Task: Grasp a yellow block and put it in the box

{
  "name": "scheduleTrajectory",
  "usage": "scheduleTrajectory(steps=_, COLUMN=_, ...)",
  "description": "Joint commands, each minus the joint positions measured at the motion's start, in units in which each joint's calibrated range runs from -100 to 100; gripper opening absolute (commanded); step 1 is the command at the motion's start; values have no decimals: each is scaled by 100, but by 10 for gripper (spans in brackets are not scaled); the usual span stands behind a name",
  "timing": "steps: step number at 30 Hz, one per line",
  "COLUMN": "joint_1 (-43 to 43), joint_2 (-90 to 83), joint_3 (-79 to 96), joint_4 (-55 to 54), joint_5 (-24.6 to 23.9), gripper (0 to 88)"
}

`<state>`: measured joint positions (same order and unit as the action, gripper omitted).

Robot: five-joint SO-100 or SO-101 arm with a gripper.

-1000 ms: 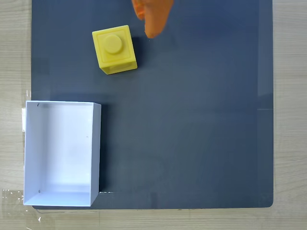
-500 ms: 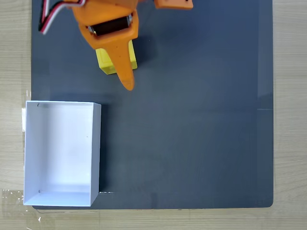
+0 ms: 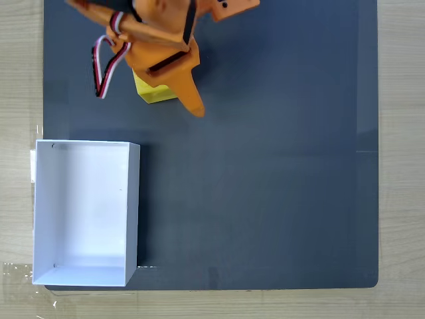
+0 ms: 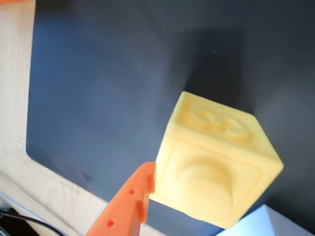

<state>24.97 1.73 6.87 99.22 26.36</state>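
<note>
Gripper (image 3: 174, 83) is seen low over the yellow block (image 3: 151, 93), one orange finger (image 4: 129, 201) touching its side; the jaws are open. The block, on the dark mat (image 3: 265, 186), is judged light, soft, matte rubber, best clamped across opposite flat sides below the stud. The box (image 3: 133, 212) is open-topped, well apart toward the fixed view's lower left, with nothing in between.
</note>
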Motion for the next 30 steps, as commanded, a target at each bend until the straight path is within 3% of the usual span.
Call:
scheduleTrajectory(steps=1, joint_1=96, joint_2=-3, joint_3=87, joint_4=60, joint_5=45, gripper=487)
scheduleTrajectory(steps=12, joint_1=559, joint_2=539, joint_3=123, joint_4=26, joint_5=45, gripper=487)
scheduleTrajectory(steps=27, joint_1=534, joint_2=1412, joint_3=-356, joint_4=-324, joint_5=-2, gripper=487)
scheduleTrajectory(steps=30, joint_1=551, joint_2=1497, joint_3=-393, joint_4=-577, joint_5=-2, gripper=447)
